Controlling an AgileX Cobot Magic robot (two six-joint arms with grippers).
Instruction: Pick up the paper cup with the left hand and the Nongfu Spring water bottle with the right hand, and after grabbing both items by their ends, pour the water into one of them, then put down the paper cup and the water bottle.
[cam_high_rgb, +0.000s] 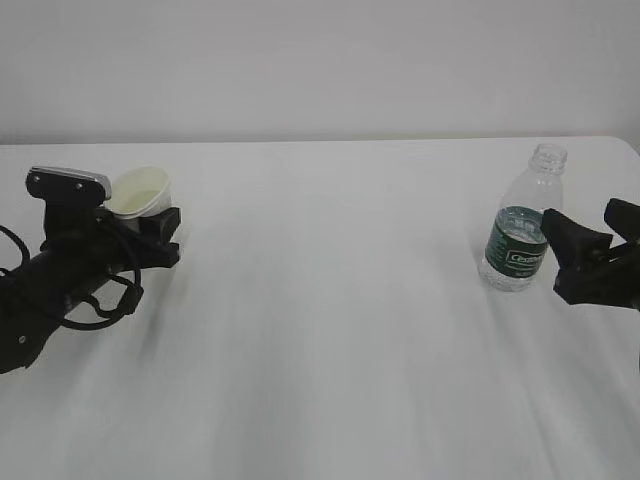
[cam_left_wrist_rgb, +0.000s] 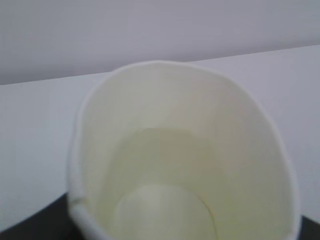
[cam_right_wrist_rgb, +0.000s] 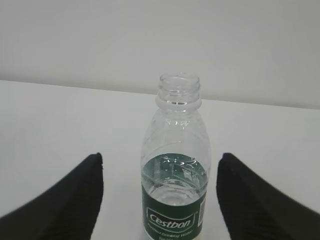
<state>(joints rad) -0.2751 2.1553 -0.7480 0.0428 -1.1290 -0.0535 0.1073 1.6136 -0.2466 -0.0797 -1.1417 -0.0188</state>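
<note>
The right tool (cam_right_wrist_rgb: 160, 200) stands wide open, one black finger (cam_right_wrist_rgb: 65, 200) on each side of the Nongfu Spring water bottle (cam_right_wrist_rgb: 175, 185), apart from it. Its dark green label reads "Cestbon" in white. The bottle is clear, ribbed, capless and upright on the white tabletop (cam_high_rgb: 330, 300) at the right, with water (cam_right_wrist_rgb: 174, 174) up to about the label's top. At the left, the left tool (cam_high_rgb: 150, 225) grips the paper cup (cam_high_rgb: 140, 190), white with a cream inside, tilted
</note>
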